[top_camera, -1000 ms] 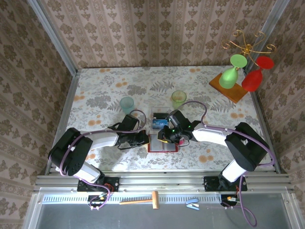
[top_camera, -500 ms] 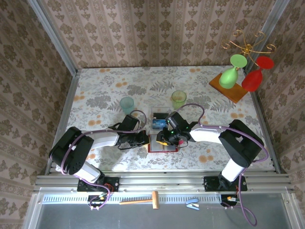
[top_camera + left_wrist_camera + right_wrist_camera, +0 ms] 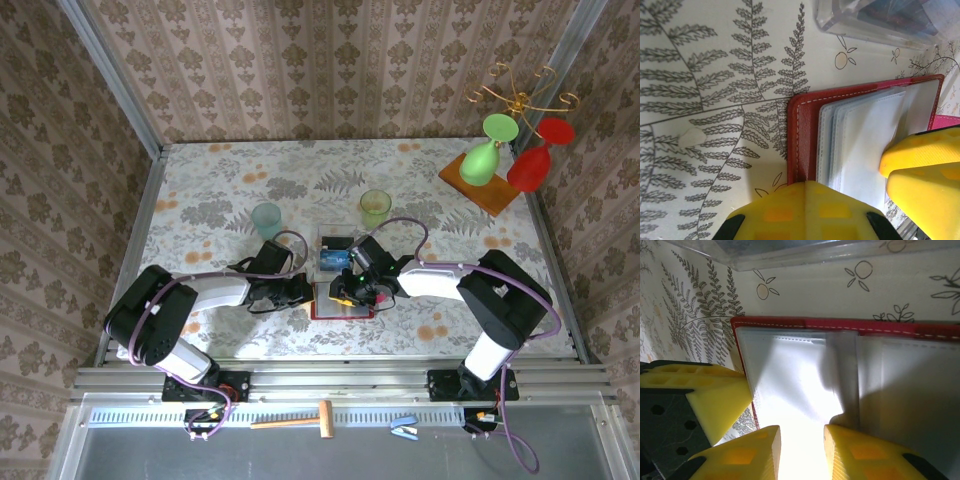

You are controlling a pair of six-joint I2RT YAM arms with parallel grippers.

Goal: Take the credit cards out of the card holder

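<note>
While left fingers (image 3: pixel 805 212), clenched, rest on card holder (image 3: pixel 802 130) red edge on tabletop (image 3: pixel 700 75), right fingers (image 3: pixel 855 455) stand slightly parted over grey pocket (image 3: pixel 790 375), grasping nothing.

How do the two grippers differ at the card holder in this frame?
The left gripper is shut; the right gripper's jaws stand slightly apart. The left sits at the card holder's left edge; the right over its pale pocket panels. Both have yellow fingers.

looks like a lab test booth dressed up as a home: wallpaper panels (image 3: pixel 330 70) on aluminium framing (image 3: pixel 340 378), floral tablecloth (image 3: pixel 220 190)
</note>
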